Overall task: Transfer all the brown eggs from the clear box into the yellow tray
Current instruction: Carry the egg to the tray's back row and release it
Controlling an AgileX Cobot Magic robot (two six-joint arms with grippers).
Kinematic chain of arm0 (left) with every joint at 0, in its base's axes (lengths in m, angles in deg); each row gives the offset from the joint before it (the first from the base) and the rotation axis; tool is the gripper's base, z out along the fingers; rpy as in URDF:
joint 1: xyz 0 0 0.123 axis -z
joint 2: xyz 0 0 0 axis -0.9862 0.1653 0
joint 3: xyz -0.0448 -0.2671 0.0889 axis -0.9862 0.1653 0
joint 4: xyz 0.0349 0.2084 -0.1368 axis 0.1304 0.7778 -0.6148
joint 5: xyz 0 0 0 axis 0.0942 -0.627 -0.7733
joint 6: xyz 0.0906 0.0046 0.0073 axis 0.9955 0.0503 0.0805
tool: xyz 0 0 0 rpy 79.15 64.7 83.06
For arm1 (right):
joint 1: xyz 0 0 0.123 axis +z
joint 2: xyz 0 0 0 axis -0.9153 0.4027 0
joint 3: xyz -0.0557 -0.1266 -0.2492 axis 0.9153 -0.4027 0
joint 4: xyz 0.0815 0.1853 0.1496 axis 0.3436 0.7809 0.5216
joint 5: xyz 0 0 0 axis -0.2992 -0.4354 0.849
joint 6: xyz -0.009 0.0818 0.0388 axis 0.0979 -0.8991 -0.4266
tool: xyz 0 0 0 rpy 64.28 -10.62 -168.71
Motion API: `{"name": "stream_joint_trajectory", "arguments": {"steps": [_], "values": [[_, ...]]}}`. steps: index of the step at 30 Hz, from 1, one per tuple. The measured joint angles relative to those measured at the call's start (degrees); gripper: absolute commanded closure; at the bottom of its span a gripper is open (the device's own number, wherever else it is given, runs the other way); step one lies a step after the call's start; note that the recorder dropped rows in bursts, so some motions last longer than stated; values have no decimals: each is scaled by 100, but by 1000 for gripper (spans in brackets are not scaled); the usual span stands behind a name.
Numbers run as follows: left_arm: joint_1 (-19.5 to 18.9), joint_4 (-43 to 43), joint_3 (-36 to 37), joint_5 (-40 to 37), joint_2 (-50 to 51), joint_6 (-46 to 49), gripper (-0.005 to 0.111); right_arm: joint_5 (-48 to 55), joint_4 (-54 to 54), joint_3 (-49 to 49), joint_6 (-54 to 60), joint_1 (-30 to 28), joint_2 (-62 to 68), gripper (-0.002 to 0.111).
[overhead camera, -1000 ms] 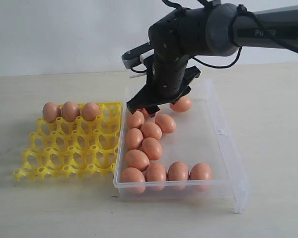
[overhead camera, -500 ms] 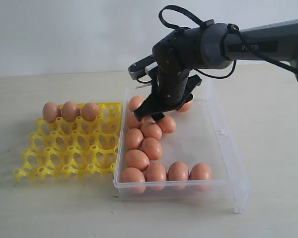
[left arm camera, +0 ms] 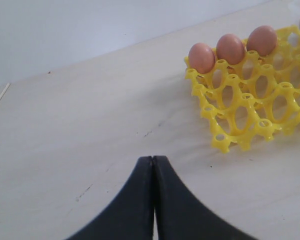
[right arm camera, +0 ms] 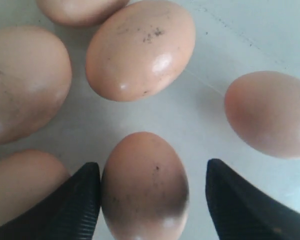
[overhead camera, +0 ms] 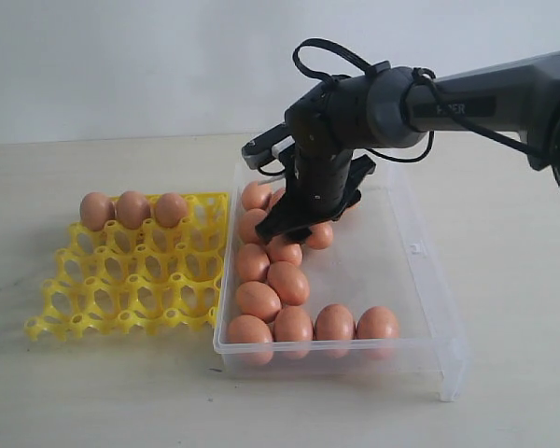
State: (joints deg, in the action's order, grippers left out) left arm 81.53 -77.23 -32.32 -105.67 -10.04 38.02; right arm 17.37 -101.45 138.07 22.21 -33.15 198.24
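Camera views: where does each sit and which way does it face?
Exterior view: off the arms, facing yellow tray, clear box and right arm.
Left wrist view: on that wrist, tilted down at table and tray; shut left fingers show.
Right wrist view: on that wrist, aimed down into the box; open right fingers straddle one brown egg.
Shared: exterior and left wrist both show the tray's three eggs.

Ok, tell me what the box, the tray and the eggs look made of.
Box: clear glossy plastic, see-through all over, with glints on its walls. Tray: bright yellow moulded plastic, a thin open lattice. Eggs: smooth, slightly shiny brown shell with small dark specks; whether real or imitation, I cannot tell.
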Motion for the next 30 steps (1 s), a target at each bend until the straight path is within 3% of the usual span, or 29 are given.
{"name": "stream_joint_trajectory", "arguments": {"steps": [4,11,19,21,24,26,30], "values": [[0,0,0,0,0,0,107,0,-10,0,54,0,34,61],[0,0,0,0,0,0,107,50,25,0,54,0,47,108],[0,0,0,0,0,0,107,476,87,-13,211,0,-250,108],[0,0,0,0,0,0,107,-252,243,-50,233,0,-614,108],[0,0,0,0,0,0,107,-2787,1316,-341,533,98,-950,108],[0,0,0,0,0,0,107,-3858,1661,-488,596,222,-829,108],[0,0,0,0,0,0,107,-4861,1610,-537,608,309,-253,108]]}}
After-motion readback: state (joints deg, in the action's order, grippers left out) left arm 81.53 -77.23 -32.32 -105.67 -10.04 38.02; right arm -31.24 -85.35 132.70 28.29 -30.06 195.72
